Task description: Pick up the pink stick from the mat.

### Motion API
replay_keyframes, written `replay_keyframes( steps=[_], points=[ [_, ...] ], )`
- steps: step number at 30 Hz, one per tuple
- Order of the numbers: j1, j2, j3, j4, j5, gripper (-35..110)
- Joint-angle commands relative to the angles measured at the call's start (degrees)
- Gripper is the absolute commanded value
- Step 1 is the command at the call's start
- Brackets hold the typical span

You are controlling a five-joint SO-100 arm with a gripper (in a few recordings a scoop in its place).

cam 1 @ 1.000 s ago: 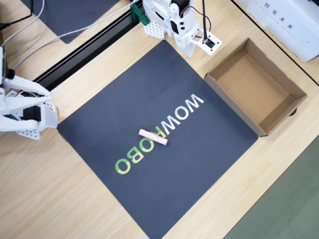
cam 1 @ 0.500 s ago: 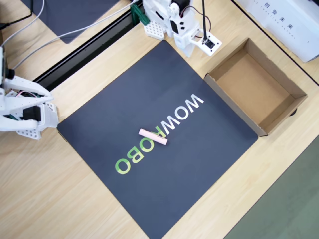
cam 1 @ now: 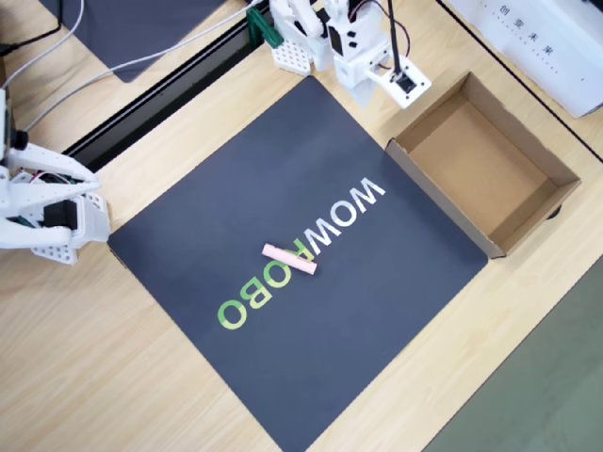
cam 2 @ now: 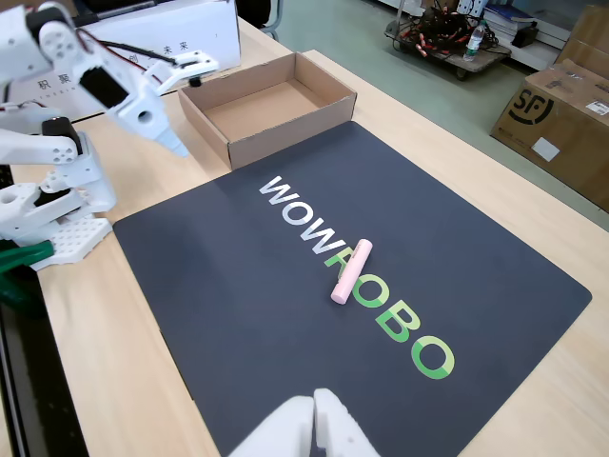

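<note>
The pink stick [cam 1: 288,259] [cam 2: 349,270] lies flat on the navy mat [cam 1: 283,160] [cam 2: 238,295], across the middle letters of the "WOWROBO" print. In the overhead view my white gripper [cam 1: 361,94] hangs over the mat's top corner, far from the stick. In the fixed view the gripper [cam 2: 174,141] points down at the mat's far left edge, beside the cardboard box. Its fingers look shut with nothing between them.
An open brown cardboard box [cam 1: 471,155] [cam 2: 266,109] stands against the mat's edge near my gripper. A plain dark mat [cam 1: 132,28] and a black rail [cam 1: 160,94] lie beyond the arm's base. A white carton [cam 1: 546,38] sits behind the box.
My gripper and its wrist camera have shifted slightly toward the cardboard box in the overhead view. The pink stick has not moved.
</note>
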Motion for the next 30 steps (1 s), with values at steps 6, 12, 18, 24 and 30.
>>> replay_keyframes(
  steps=[6, 12, 18, 24, 30],
  points=[
    [7.03, -13.01, -13.45, -0.35, -4.92, 0],
    [13.36, -22.59, -22.76, -0.35, -11.07, 0],
    [19.51, -32.52, -30.85, -3.34, -16.88, 0],
    [24.79, -43.51, -40.17, -5.01, -22.85, 0],
    [28.30, -54.84, -52.03, -5.01, -28.48, 0]
  ],
)
